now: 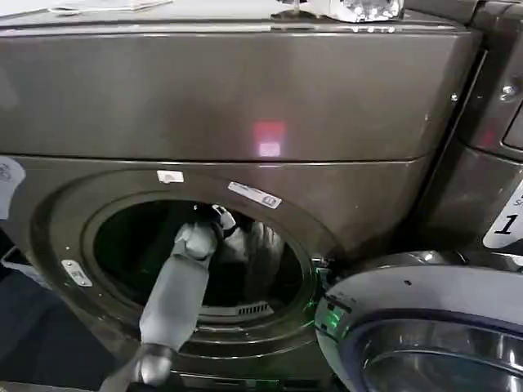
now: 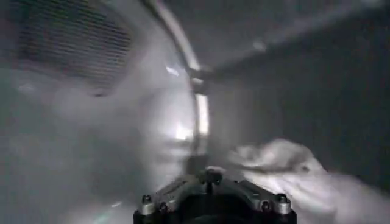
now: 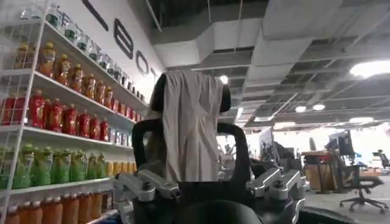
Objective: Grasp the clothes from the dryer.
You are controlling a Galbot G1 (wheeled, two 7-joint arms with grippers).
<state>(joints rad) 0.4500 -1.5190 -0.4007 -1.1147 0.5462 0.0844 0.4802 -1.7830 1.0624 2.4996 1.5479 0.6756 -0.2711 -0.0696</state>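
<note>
White fabric: the clothes [image 2: 292, 167] lie as a pale crumpled heap on the drum floor inside the dryer, seen in the left wrist view just beyond the left end effector's mount.
Dryer: a bronze-grey front-loader [image 1: 245, 98] with its round porthole open; a pink light [image 1: 270, 137] glows on the front panel above the opening, and small white stickers sit on the porthole ring.
Door: the dryer door [image 1: 425, 327] hangs swung open to the right of the porthole, its chrome-rimmed glass facing up.
Left end effector: reached in through the porthole [image 1: 219, 219] on a grey-sleeved arm that rises from the lower edge of the head view; its fingertips are in the dark drum, and they are together. In the wrist view it hangs close to the clothes, contact unclear.
Right end effector: raised away from the dryer [image 3: 189, 146], its two grey fingers open and empty; a beige cloth [image 3: 190, 128] hangs over a black chair back beyond them.
Surroundings: behind the right end effector, shelves [image 3: 67, 134] stacked with red, orange and green bottles. A neighbouring machine with a white "1" sticker [image 1: 508, 220] stands at the right of the head view.
</note>
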